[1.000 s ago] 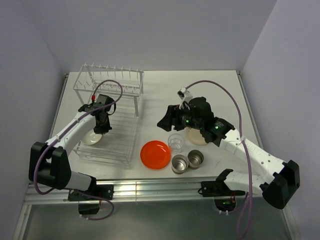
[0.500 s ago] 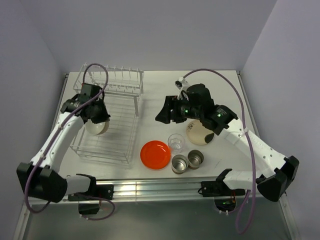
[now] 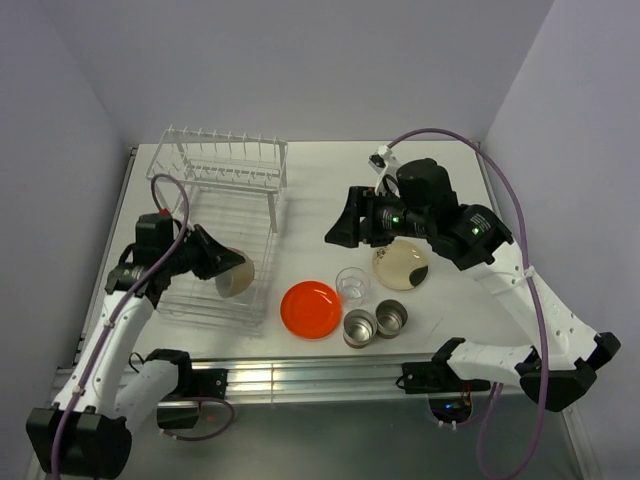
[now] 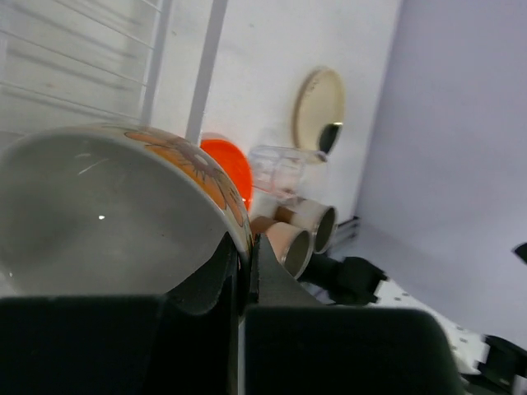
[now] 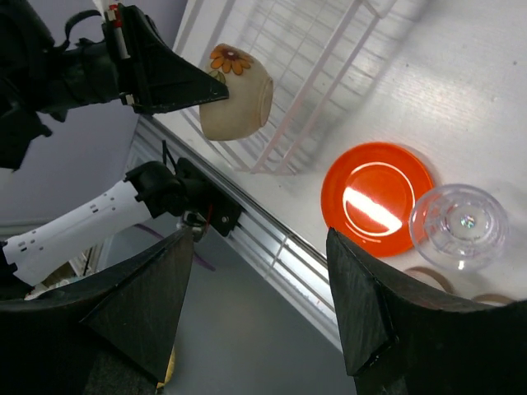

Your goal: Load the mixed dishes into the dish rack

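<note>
Seen from above, the left arm stretches from the near left corner of the table [image 3: 320, 170] with its elbow low, and the left gripper [image 3: 224, 268] points right along the near side of the dish rack [image 3: 215, 200]. It is clamped on the rim of the white-beige bowl [image 3: 236, 277]. The bowl is tipped on its side at the rack's near right corner, and we cannot tell whether it touches the wires. The right arm is raised over the table, bent at the elbow. The right gripper [image 3: 343, 222] hangs above bare tabletop between the rack and the cream plate [image 3: 402, 266]. In the right wrist view its 2 fingers stand wide apart with nothing between them. On the table, the orange-red plate [image 3: 310, 308] lies just right of the rack. The clear glass [image 3: 352, 284] stands beside it, between it and the cream plate. Near the table's front edge, a steel cup [image 3: 359, 327] stands against a second steel cup [image 3: 391, 317]. The left wrist view shows what the overhead one does not: 1 finger inside the bowl, 1 outside, pinching the rim, and orange flowers painted on the outer wall. The right wrist view adds the bowl's flower from the side, with the bowl hanging over the rack's outer edge.
</note>
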You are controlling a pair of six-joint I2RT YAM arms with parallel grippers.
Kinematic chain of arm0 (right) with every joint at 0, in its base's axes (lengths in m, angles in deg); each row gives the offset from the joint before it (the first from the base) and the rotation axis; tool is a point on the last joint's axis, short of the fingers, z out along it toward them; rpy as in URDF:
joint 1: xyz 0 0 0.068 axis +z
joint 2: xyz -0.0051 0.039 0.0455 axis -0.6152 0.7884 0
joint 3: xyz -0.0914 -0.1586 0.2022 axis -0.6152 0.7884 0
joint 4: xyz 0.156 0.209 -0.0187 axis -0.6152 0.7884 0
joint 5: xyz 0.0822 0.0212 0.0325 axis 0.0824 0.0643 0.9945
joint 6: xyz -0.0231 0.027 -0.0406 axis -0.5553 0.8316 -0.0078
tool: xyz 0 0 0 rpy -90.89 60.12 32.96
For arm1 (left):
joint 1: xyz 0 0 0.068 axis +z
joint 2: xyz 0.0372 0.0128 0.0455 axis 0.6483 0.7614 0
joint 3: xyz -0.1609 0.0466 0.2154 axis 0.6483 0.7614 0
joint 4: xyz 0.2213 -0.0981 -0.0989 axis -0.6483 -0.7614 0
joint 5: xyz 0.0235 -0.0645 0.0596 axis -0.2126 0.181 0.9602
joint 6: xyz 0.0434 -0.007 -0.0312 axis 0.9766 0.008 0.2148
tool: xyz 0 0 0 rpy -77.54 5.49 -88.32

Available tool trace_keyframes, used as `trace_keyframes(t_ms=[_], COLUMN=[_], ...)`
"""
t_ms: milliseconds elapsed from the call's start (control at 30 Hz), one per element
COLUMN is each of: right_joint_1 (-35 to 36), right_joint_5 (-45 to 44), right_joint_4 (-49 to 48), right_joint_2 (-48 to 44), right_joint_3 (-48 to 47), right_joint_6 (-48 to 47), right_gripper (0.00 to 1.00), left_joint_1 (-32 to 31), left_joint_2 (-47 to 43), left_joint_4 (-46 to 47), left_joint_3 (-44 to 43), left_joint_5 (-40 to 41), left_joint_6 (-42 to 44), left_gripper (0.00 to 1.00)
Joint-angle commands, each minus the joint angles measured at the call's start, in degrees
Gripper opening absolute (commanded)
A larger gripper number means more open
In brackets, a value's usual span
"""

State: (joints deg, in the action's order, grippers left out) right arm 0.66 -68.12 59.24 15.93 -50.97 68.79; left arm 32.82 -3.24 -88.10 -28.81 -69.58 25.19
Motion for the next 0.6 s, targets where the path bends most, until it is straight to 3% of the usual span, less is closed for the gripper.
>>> trace_keyframes(t_ms=[0,67,267,367,400,567], right_joint_1=[-0.6,-0.7,-0.9,-0.9,-1.0,-1.2], right_joint_5=[-0.1,0.2,0.5,0.3,0.3,0.4], right_joint_4=[3.7,3.1,3.0,3.4,3.6,3.6], right_joint_2=[-2.8,-3.9,-4.1,-3.8,-3.6,-3.3], right_joint_3=[-1.1,-0.5,1.0,1.0,1.1,1.5], right_joint_6=[-1.6,-1.8,-3.0,-3.8,-4.0,-4.8], right_gripper=[0.73,0.73,0.73,0.73,0.73,0.73], left_joint_1=[3.8,5.6,7.3,9.1,9.3,9.7], left_joint_2=[-7.0,-9.2,-11.0,-8.7,-7.1,0.8], left_joint_4=[21.0,31.9,47.3,61.6,70.5,85.1], left_joint_3=[9.0,13.4,24.1,30.1,32.7,35.0], left_joint_5=[-14.7,-18.9,-24.7,-26.3,-26.6,-27.9], left_joint_6=[-10.6,-16.0,-24.4,-31.6,-33.8,-39.9], left_gripper=[0.0,0.0,0.0,0.0,0.0,0.0])
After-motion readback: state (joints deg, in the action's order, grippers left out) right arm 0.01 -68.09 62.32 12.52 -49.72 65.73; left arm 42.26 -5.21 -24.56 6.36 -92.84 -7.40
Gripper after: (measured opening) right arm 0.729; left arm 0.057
